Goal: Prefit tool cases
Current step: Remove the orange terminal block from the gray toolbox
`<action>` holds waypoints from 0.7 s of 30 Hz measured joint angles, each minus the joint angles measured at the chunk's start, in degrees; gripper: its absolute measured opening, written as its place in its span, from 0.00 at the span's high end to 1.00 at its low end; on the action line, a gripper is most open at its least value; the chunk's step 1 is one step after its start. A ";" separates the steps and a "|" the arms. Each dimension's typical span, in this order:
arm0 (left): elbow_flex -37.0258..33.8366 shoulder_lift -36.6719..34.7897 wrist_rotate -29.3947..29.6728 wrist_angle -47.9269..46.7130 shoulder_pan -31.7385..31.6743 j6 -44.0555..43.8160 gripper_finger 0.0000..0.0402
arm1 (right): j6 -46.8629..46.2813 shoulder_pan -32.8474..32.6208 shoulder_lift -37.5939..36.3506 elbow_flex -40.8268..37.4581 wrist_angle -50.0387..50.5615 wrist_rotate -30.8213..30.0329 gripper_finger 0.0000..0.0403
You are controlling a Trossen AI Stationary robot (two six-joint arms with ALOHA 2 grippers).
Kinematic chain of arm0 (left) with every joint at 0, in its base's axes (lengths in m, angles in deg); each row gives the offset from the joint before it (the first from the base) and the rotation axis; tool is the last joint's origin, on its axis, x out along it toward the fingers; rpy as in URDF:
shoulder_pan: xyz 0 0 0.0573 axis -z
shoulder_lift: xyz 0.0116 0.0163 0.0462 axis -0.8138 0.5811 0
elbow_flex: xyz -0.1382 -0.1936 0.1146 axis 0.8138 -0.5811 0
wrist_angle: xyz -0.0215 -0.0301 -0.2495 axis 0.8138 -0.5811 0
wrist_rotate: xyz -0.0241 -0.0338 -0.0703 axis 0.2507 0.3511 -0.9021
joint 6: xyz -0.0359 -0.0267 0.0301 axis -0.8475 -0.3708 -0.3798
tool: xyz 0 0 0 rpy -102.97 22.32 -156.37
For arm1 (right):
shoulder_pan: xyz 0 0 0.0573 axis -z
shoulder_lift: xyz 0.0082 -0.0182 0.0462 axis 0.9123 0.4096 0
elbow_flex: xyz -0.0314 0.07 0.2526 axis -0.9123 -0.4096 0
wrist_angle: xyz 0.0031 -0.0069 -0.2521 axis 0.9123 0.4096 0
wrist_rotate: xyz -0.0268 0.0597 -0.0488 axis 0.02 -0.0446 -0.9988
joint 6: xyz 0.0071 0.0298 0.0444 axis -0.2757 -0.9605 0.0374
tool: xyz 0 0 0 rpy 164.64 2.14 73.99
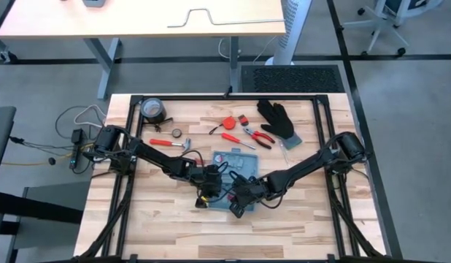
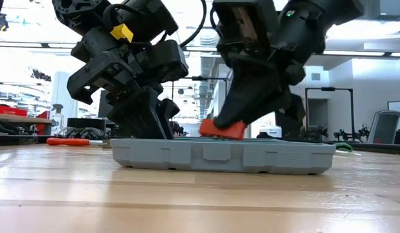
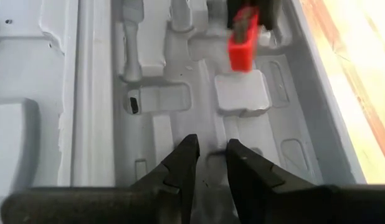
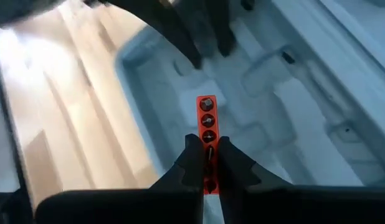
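Observation:
The light-blue tool case (image 1: 233, 162) lies open and flat on the table's middle, its grey-blue moulded slots (image 3: 149, 93) facing up. My left gripper (image 3: 210, 152) points down into the case, its fingers a narrow gap apart with nothing between them. My right gripper (image 4: 208, 155) is shut on a red bit holder (image 4: 207, 121), a narrow strip with several bits in a row. It hangs just over the case's near half (image 2: 222, 129). My left gripper's fingertips (image 3: 187, 149) stand low inside the case, below its rim (image 2: 148, 141); whether they touch its floor cannot be told. My right gripper pinches the red bit holder's near end (image 4: 208, 146) between its two fingers, slanting down from the table's right. The strip lies along the fingers and sticks out past them. It is tilted, its free end (image 3: 241, 53) just above the moulded slots.
Behind the case lie a red-handled hammer (image 1: 171, 144), a tape roll (image 1: 154, 109), red-handled pliers (image 1: 259, 136), small red tools (image 1: 229, 124) and a black glove (image 1: 276, 120). Bare wood lies in front of the case (image 2: 200, 200).

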 joint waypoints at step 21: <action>0.14 -0.55 -7.39 -7.82 2.40 -3.43 0.86 | -2.23 3.45 -14.60 -14.06 -6.37 -2.27 0.99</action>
